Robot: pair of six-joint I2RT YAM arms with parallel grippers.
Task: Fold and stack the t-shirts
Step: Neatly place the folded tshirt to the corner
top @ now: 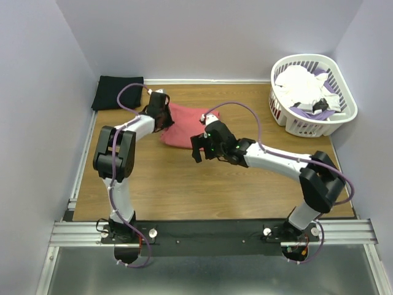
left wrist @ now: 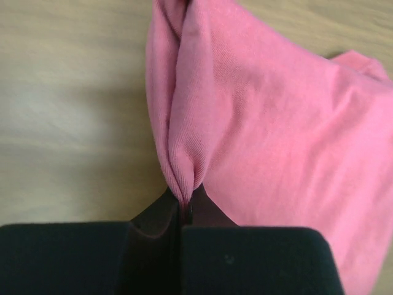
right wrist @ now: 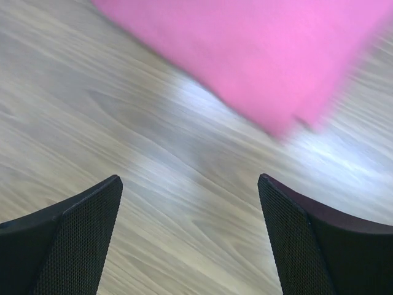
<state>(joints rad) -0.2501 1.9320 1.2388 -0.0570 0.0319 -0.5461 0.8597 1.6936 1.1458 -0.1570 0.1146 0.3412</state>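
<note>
The coral-red t-shirt (top: 187,130) lies folded on the wooden table at mid back. My left gripper (top: 164,120) is shut on its left edge; in the left wrist view a pinched ridge of the red cloth (left wrist: 184,147) runs into the closed jaws (left wrist: 184,212). My right gripper (top: 198,150) is open and empty, hovering just in front of the shirt's near edge; the right wrist view shows the red shirt (right wrist: 258,55) beyond its spread fingers (right wrist: 80,227). The black t-shirt (top: 116,92) lies folded at the back left corner.
A white slatted basket (top: 288,117) with white and purple laundry stands at the back right. Grey walls close in the table on three sides. A metal rail (top: 215,230) carries the arm bases along the near edge.
</note>
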